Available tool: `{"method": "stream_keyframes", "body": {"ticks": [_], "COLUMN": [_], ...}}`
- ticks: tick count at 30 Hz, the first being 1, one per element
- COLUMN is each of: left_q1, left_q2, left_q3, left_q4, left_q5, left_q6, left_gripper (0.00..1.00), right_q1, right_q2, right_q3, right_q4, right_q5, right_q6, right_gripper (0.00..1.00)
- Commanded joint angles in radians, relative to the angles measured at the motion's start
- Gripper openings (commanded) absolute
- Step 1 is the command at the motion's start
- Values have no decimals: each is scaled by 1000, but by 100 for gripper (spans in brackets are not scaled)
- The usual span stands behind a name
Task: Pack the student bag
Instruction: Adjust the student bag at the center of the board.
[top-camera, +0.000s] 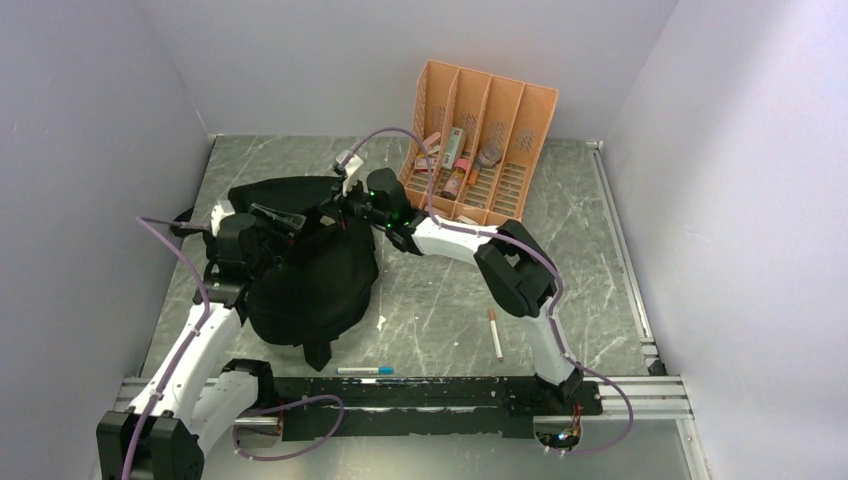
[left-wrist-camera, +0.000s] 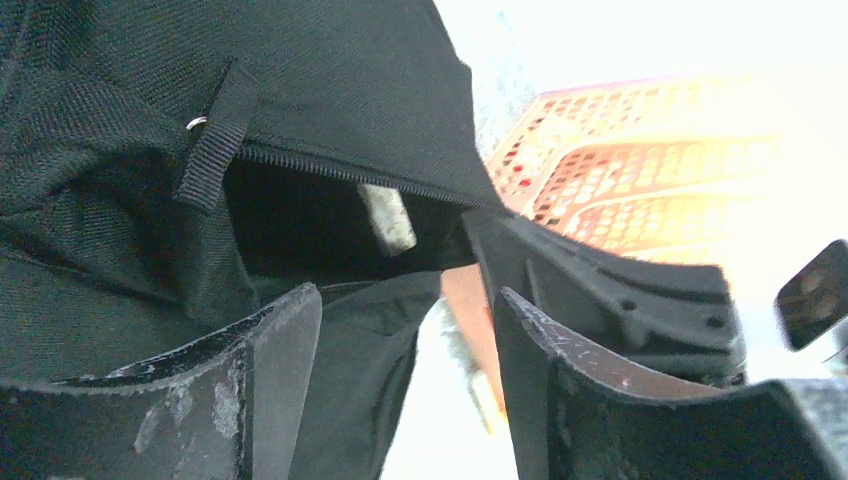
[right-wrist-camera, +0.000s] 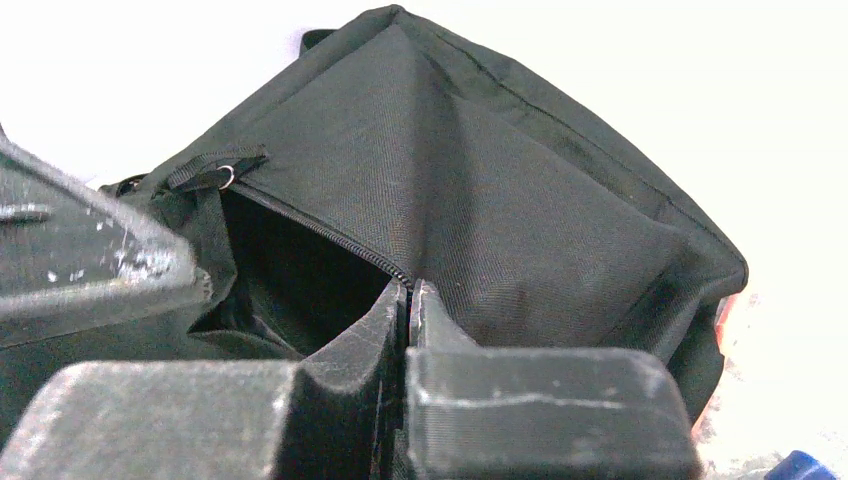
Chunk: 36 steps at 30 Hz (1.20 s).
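1. Grey counter: student bag is laid left of centre.
2. At its mouth left fingers are spread; right fingers are clenched on zipper edge, arm bent across.
3. Orange organizer is stood behind.

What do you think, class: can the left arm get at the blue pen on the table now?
Probably yes: the blue pen lies bare on the table near that arm's base, and the left gripper, open at the student bag, holds nothing.
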Motion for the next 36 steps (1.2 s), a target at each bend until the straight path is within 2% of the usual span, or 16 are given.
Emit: {"method": "stream_keyframes", "body": {"ticks": [1, 8, 13, 15, 21, 28, 32, 34, 36], "left_q1": [-5, -5, -5, -3, -1, 44, 62, 71, 74], "left_q2": [-2, 67, 115, 133, 191, 201, 186, 185, 180], "left_q3": [-16, -106, -116, -108, -42, -15, 0, 6, 7], "left_q4": [114, 332, 393, 422, 428, 411, 405, 395, 390], "left_q5": [-91, -138, -163, -171, -188, -168, -160, -150, -145], "left_q6": [-206, -323, -346, -348, -329, -306, -271, -257, -238], "left_gripper": [69, 70, 69, 65, 54, 35, 17, 6, 5], "right_q1": [6, 29, 38, 43, 68, 99, 113, 114, 113], "right_q2": [-74, -75, -81, -82, -87, -109, -111, -120, -148], "right_q3": [-7, -12, -11, -12, -39, -80, -98, -110, -131], "right_q4": [64, 61, 44, 33, 3, -29, -42, -46, -55], "right_q5": [49, 55, 54, 54, 65, 115, 140, 137, 133], "right_q6": [-1, -7, -25, -39, -107, -220, -272, -270, -269], "right_gripper": [0, 0, 0, 0, 0, 0, 2, 10, 25]}}
